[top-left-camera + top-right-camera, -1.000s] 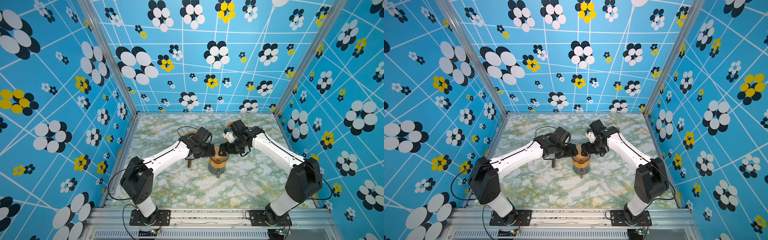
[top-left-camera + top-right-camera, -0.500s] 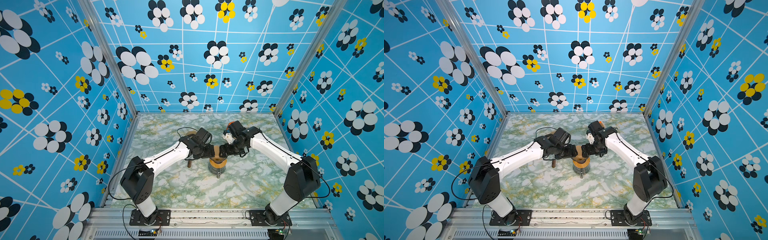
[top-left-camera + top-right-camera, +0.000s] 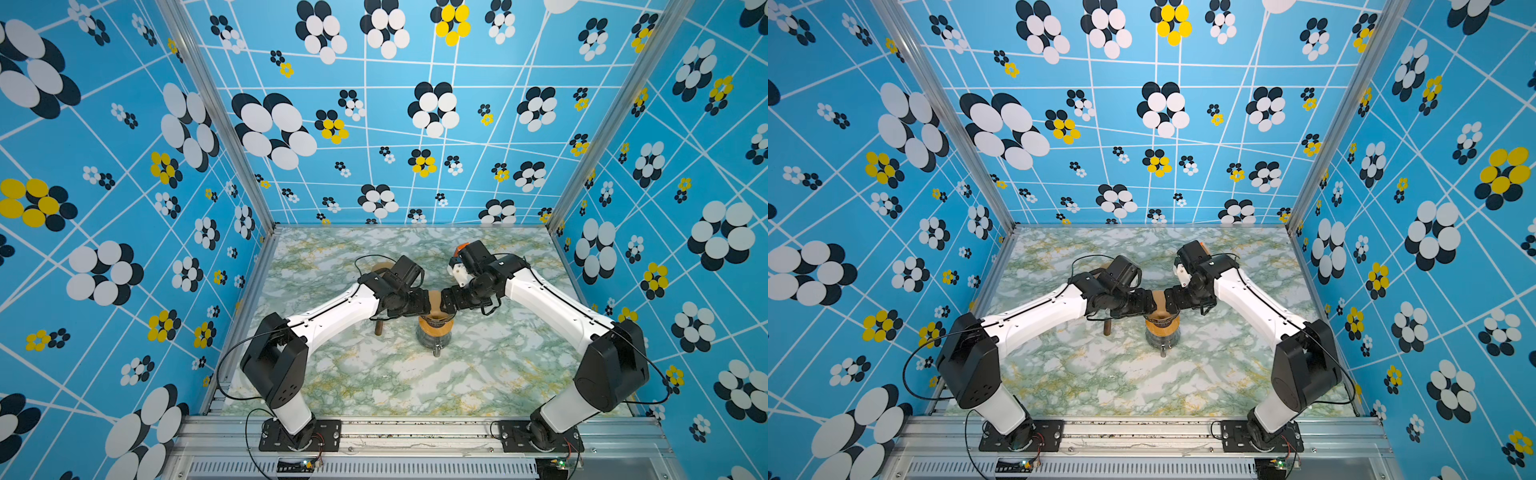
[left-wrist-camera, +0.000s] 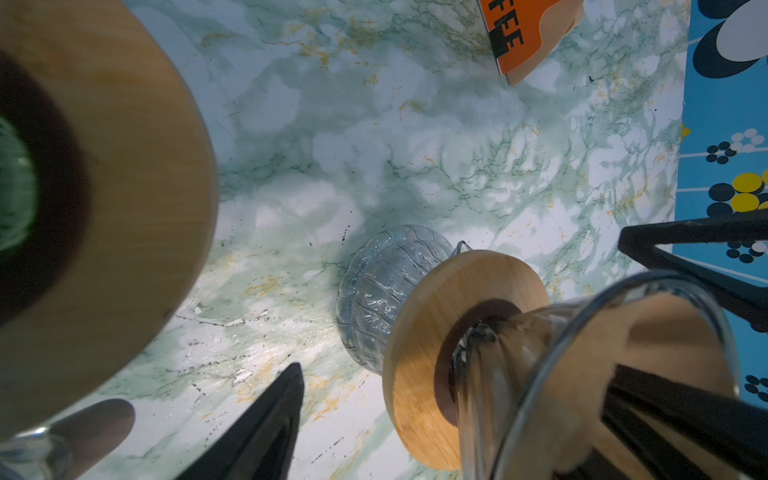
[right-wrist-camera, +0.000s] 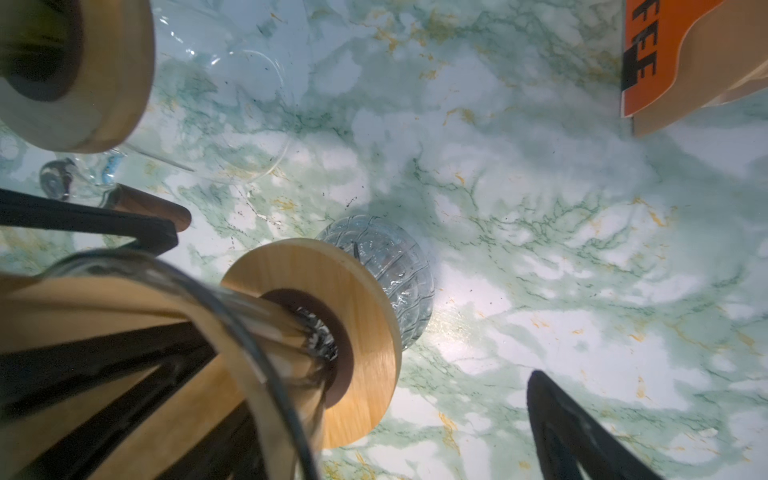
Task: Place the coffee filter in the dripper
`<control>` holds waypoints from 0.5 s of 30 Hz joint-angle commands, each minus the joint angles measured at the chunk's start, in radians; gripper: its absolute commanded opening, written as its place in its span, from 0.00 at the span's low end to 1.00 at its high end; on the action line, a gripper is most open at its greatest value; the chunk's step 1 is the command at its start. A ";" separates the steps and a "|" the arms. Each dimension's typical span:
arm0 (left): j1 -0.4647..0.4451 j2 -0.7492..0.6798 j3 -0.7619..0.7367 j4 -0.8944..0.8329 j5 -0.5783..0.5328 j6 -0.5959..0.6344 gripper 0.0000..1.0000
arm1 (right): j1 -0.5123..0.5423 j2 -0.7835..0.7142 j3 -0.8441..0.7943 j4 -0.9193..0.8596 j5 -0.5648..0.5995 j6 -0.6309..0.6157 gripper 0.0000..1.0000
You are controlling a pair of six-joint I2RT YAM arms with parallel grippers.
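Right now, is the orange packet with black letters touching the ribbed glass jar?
No, the orange packet lies on the marble tabletop, clearly apart from the ribbed glass jar.

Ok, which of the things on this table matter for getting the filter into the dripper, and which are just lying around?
For the job:
- coffee filter, standing in the cone
- dripper with the wooden collar
- ribbed glass jug under the dripper

Just lying about:
- second dripper with a brown handle
- orange filter packet at the back
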 commanded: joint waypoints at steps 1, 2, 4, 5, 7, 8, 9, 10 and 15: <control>-0.007 0.005 0.002 -0.013 -0.001 0.019 0.77 | 0.006 -0.027 0.007 -0.007 0.031 0.012 0.91; -0.006 0.003 0.002 -0.015 0.000 0.020 0.77 | 0.006 -0.028 0.008 -0.011 0.039 0.010 0.91; -0.008 0.001 0.004 -0.016 -0.001 0.022 0.77 | 0.006 -0.030 0.007 -0.016 0.037 0.006 0.91; -0.008 0.000 0.005 -0.017 0.000 0.022 0.78 | 0.006 -0.032 0.004 -0.012 0.019 0.006 0.91; -0.007 -0.006 0.012 -0.022 0.004 0.024 0.78 | 0.007 -0.038 -0.005 0.004 -0.044 0.003 0.91; -0.008 -0.013 0.017 -0.025 0.003 0.023 0.79 | 0.006 -0.041 -0.010 0.017 -0.085 0.007 0.91; -0.009 -0.022 0.021 -0.027 0.004 0.025 0.79 | 0.007 -0.039 -0.014 0.025 -0.124 0.007 0.91; -0.009 -0.030 0.027 -0.029 0.004 0.028 0.79 | 0.006 -0.037 -0.015 0.026 -0.152 0.007 0.91; -0.009 -0.056 0.067 -0.082 -0.012 0.062 0.80 | 0.008 -0.007 -0.023 0.017 -0.176 0.001 0.91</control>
